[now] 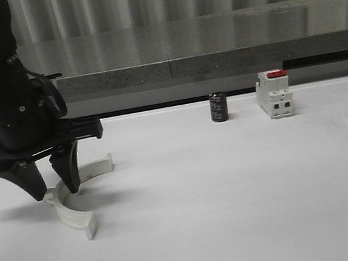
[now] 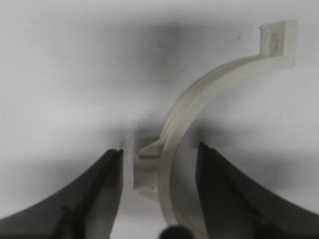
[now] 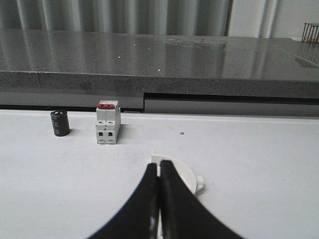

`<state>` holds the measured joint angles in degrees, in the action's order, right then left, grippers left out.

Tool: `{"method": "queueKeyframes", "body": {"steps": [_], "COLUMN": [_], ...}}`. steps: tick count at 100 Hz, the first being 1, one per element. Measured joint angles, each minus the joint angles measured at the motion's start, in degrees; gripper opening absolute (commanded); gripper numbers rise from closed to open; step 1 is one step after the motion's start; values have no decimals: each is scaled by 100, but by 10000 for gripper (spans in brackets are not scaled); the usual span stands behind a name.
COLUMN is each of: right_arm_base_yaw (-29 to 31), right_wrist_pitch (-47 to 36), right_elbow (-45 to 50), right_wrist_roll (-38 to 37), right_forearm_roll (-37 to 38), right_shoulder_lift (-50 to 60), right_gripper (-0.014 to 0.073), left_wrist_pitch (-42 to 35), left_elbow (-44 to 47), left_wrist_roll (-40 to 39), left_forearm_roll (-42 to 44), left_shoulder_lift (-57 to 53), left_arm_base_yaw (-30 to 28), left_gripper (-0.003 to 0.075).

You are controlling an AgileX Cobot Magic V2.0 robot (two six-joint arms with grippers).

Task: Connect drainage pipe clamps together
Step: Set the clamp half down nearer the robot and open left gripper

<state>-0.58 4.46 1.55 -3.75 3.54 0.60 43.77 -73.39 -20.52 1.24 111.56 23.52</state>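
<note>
White worktop (image 1: pixel 240 213), largest to smallest: left hand (image 1: pixel 56 189), parted, holding nothing, straddling the mid-arc of one drainage pipe clamp (image 1: pixel 73 206) at 9 o'clock. Closing off-centre could pinch the clamp's tab (image 2: pixel 145 172) and spin it. Right hand (image 3: pixel 158 199), pressed together, empty, above the other clamp (image 3: pixel 182 174) at 3 o'clock. Breaker (image 1: pixel 273 93), capacitor (image 1: pixel 218 107): no readable writing

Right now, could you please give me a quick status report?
Left pincer open, straddling one clamp. Right pincer shut, empty, other clamp just beyond. Breaker and black cylinder well clear.
</note>
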Motion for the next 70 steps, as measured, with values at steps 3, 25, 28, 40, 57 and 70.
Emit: {"method": "queueKeyframes", "body": {"steps": [3,25,28,40,57,70], "right_arm_base_yaw": [0,0,0,0,0,0], "right_wrist_pitch": [0,0,0,0,-29,-71], "right_elbow": [0,0,0,0,0,0], "right_wrist_roll": [0,0,0,0,0,0], "right_forearm_roll": [0,0,0,0,0,0], "right_shoulder_lift": [0,0,0,0,0,0], "right_gripper": [-66,-66,-66,-66,-66,-66], "left_wrist_pitch": [0,-35,-22,26,13,0], "left_elbow": [-10,-136,-136,-88,318,905], "left_wrist_roll": [0,0,0,71,238,417], "left_forearm_roll": [0,28,26,26,75,99], "left_shoulder_lift": [0,-317,-431,-986,-1869,-2720], "left_arm_base_yaw": [0,0,0,-131,-578,-937], "left_gripper": [405,288,249,74,-21,-21]}}
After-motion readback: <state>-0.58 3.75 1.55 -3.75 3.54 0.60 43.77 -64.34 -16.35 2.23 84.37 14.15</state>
